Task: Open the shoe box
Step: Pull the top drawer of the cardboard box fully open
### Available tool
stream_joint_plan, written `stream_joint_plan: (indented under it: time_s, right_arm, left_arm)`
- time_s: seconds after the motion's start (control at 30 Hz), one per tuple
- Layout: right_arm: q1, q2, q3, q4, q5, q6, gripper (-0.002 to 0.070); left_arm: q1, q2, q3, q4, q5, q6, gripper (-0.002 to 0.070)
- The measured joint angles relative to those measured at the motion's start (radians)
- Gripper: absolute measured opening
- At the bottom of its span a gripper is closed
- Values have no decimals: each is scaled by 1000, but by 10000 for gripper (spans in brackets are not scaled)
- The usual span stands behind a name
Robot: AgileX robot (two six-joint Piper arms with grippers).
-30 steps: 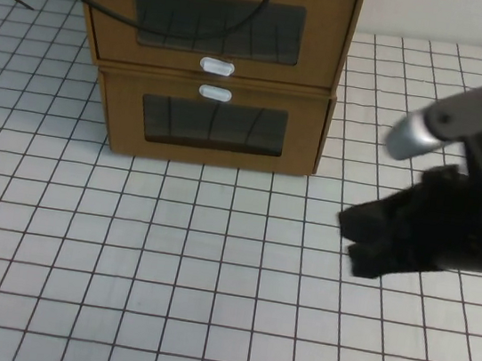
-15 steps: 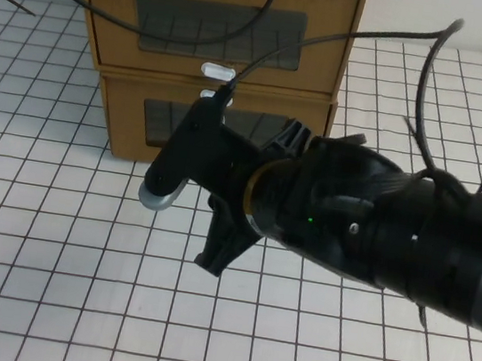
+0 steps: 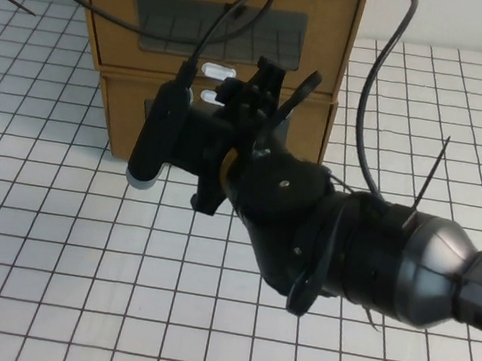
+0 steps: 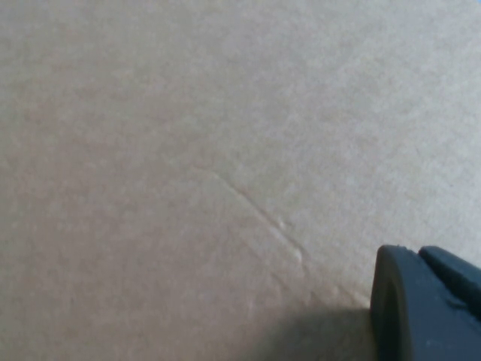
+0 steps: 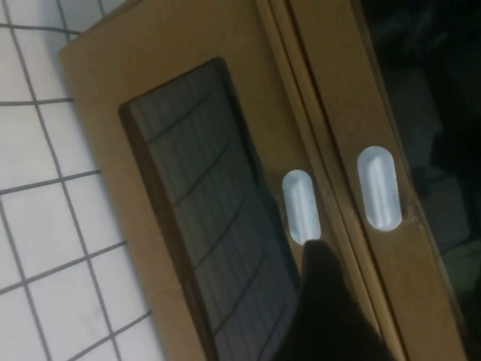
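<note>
We see two brown cardboard shoe boxes stacked at the far side of the white gridded table, left of centre. The upper shoe box rests squarely on the lower shoe box. Each has a dark window in its front and a small white handle. The upper handle and the lower handle sit close together on either side of the seam, and both fronts look flush and closed. The right arm reaches in from the near right. The right gripper hangs just in front of the boxes, right beside the two handles, about level with the seam. Its jaws stand apart with nothing between them. In the right wrist view one dark fingertip shows just next to the lower handle; whether it touches we cannot tell. A black cable crosses the upper box in the high view. The left gripper is close against plain brown cardboard; we cannot tell whether it is open or closed.
</note>
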Motion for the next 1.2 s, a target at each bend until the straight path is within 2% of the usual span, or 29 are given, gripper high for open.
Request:
stream_joint_plan:
  time_s: [0.1,0.37,1.2]
  right_arm:
    - [0,36,-16,-80,24,56,360]
    - [-16,117,-95,-110,51,79,302]
    - [-106,247,-253,-115,-16,15,298]
  left_arm:
    - [0,0,0,0,0,0,-2]
    - [0,0,0,0,0,0,-2]
    - [0,0,0,0,0,0,-2]
